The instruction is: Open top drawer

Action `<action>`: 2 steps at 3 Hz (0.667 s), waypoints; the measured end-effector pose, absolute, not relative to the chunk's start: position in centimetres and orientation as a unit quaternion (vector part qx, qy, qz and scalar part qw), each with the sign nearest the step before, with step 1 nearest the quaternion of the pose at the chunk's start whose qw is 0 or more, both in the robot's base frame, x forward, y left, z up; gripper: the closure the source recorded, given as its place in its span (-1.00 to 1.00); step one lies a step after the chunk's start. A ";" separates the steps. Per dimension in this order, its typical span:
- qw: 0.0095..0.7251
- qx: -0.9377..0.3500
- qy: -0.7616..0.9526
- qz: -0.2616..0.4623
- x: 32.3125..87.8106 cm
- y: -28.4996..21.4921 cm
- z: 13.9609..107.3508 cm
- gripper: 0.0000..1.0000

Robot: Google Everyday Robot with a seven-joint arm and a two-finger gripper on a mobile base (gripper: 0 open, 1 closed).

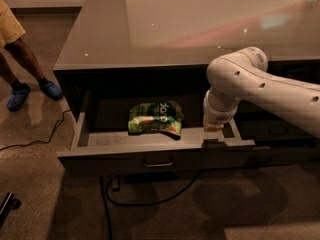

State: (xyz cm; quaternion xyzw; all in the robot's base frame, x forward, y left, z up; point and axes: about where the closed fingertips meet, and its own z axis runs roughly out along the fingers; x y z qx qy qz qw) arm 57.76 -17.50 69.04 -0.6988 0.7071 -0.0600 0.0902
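The top drawer (100, 160) stands pulled out from under the glossy grey countertop (150, 34). Its lighter grey inside walls show, and a small metal bar handle (158, 162) sits at the middle of its front. A green snack bag (155, 118) lies on the drawer floor near the middle. My white arm (250, 81) comes in from the right and bends down into the drawer. The gripper (212, 138) hangs at the drawer's right end, right at the inner side of the front panel, well right of the handle.
A person's legs (20, 66) in blue shoes (51, 89) stand at the far left. One black cable (30, 144) runs across the floor there and another (150, 200) loops under the drawer. More dark drawer fronts (280, 129) lie behind my arm on the right.
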 end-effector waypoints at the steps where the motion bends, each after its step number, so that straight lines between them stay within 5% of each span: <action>1: 0.086 -0.701 0.706 -0.048 57.9 -17.2 67.9 1.00; 2: 0.075 -0.697 0.712 -0.036 57.7 -17.9 66.3 1.00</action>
